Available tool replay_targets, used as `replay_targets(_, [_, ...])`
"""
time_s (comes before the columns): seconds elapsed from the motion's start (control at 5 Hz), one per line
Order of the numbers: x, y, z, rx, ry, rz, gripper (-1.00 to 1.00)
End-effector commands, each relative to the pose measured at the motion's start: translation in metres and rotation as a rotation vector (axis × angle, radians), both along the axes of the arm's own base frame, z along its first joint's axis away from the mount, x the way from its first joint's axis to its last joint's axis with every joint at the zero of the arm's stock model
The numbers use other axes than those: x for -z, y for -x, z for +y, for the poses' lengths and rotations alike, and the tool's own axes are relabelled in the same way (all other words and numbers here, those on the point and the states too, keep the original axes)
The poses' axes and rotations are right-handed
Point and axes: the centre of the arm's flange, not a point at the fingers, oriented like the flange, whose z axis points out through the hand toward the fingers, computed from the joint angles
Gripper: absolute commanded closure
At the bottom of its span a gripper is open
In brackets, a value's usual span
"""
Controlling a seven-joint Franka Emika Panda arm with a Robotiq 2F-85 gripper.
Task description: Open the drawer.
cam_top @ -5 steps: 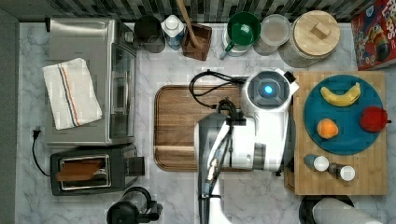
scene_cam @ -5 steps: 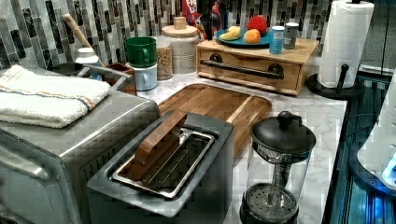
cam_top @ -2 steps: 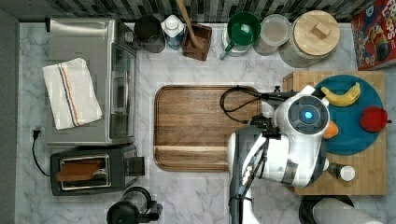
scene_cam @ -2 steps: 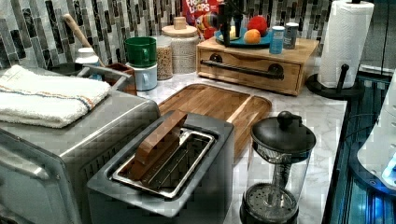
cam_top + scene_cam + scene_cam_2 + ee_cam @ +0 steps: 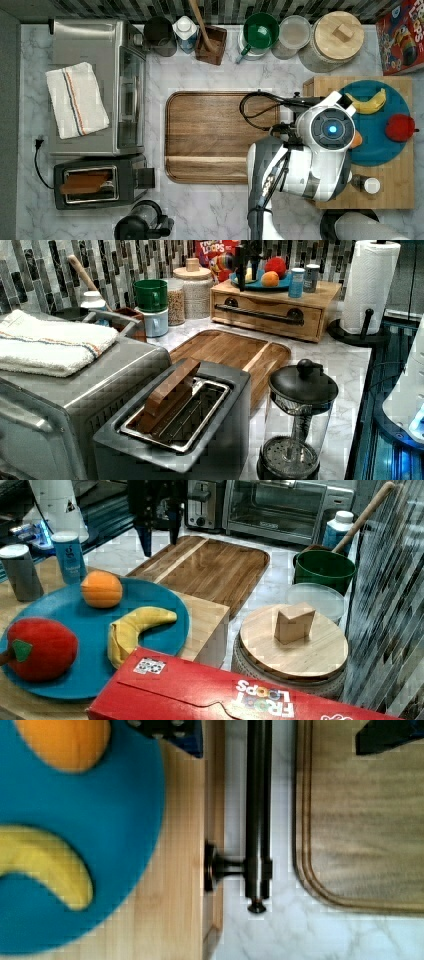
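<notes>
The drawer [image 5: 267,316] sits closed in the light-wood block [image 5: 395,197] at the top view's right, its front flush with the block's face in the left view. Its black bar handle [image 5: 258,815] runs parallel to the front, held off it by a short post [image 5: 223,868], with a narrow strip of marble counter [image 5: 280,930] visible beneath the bar. The bar ends just short of the block's corner. Beyond the handle lies the brown wooden tray [image 5: 220,137], whose rounded rim is just beside the bar but apart from it, leaving a thin channel of counter between the two. The gripper [image 5: 159,535] hangs above the block's front edge, fingers pointing down and spread apart with nothing between them; in the wrist view one fingertip [image 5: 170,731] is over the block top near the teal plate [image 5: 375,145], while the other [image 5: 390,737] is over the tray, so the handle lies between them. How far the fingertips stand above the bar is hard to judge, probably well clear. The plate carries a banana [image 5: 369,103], an orange [image 5: 101,589] and a red apple-like fruit [image 5: 400,127], which crowd the block's top behind the front edge. The tray's surface is open room on the handle's outer side.
</notes>
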Motion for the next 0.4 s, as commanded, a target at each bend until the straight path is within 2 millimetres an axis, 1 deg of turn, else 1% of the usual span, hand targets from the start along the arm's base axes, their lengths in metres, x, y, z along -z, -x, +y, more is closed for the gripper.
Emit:
replay_targets(0.2, [0.025, -0.010, 0.005, -0.077, -0.002, -0.011, -1.00])
replay_targets(0.4, [0.044, -0.008, -0.001, -0.080, 0.011, -0.009, -1.00])
